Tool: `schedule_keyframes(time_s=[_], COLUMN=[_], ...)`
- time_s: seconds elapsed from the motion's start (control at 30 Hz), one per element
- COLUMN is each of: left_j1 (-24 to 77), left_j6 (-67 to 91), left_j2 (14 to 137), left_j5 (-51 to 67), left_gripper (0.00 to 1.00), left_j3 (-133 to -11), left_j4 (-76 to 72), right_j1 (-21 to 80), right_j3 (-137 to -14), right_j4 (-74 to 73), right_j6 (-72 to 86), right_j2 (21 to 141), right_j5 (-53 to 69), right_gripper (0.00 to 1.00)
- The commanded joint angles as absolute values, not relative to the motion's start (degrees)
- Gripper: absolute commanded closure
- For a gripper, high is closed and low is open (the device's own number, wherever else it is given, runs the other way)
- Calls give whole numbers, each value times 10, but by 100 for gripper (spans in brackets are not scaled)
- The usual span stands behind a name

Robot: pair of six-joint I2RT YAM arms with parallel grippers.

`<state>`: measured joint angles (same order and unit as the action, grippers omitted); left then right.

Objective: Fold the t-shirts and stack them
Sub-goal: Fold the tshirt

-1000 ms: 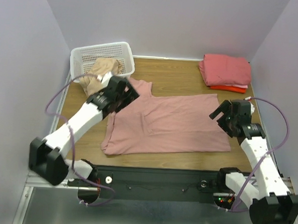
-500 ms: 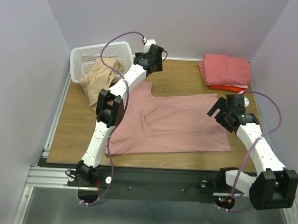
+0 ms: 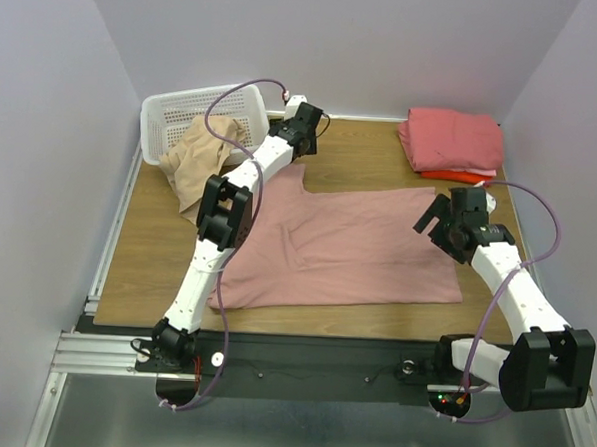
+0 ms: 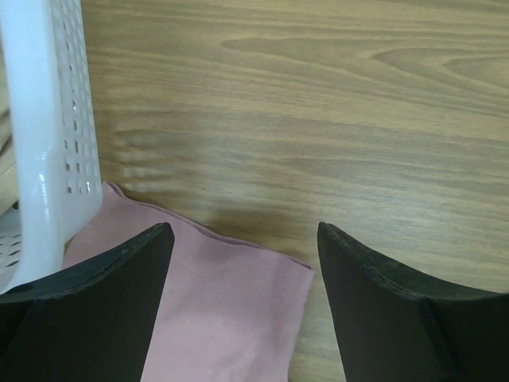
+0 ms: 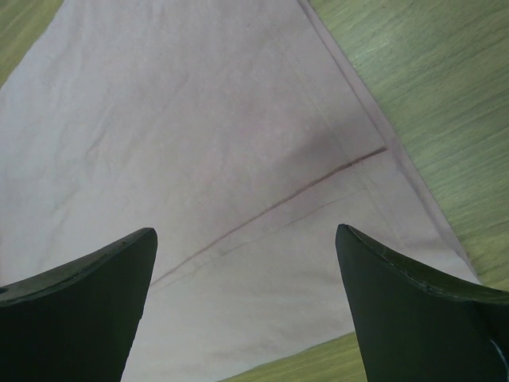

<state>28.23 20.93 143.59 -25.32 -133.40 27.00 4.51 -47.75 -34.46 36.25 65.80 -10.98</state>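
Note:
A dusty-pink t-shirt [image 3: 337, 248] lies spread flat across the middle of the table. My left gripper [image 3: 301, 142] is open, stretched to the far side above the shirt's far-left sleeve corner [image 4: 231, 310], next to the basket. My right gripper [image 3: 437, 225] is open above the shirt's right edge; the cloth [image 5: 215, 159] and its hem fill the right wrist view. A beige t-shirt [image 3: 197, 158] hangs crumpled out of the basket. Folded salmon-pink shirts [image 3: 453, 140] sit stacked on an orange-red one [image 3: 457, 177] at the far right.
A white plastic lattice basket [image 3: 174, 112] stands at the far left corner; its wall [image 4: 48, 143] is close to my left fingers. Bare wooden table [image 3: 357, 152] lies between basket and stack. Purple walls close in on three sides.
My left arm has swung from above the beige shirt out to the far side of the table, over the pink shirt's sleeve. My right gripper has shifted only slightly.

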Motion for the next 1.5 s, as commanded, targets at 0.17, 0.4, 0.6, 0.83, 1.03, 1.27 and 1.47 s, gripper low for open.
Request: schedule_keyframes(time_s=[0.17,0.4,0.6,0.83,1.03,1.27,1.47], left_j1=[234,229,229,229,229,229,229], left_j6=[295,294,299,315,323,316,313], left_j2=[1441,1466,1465,1461,1456,1413,1368], left_j5=[-214,-180,-193,-210,-245,-233,-239], left_gripper=[32,40,43,61,100,100,100], left_j3=[-1302,-1299,-1275,-1252,-1238,-1216,-1247], left_j4=[245,232,244,279,316,298,299], right_j1=[44,44,43,44,44,43,44], right_j3=[-464,-457,-461,-466,-478,-482,-489], right_j4=[-315,-312,-310,-308,-306,-304,-301], right_j6=[350,351,352,359,367,374,374], right_j2=[659,667,668,674,676,679,686], right_j5=[-120,-123,-127,-128,-132,-134,-128], right_gripper=[0,0,0,0,0,0,0])
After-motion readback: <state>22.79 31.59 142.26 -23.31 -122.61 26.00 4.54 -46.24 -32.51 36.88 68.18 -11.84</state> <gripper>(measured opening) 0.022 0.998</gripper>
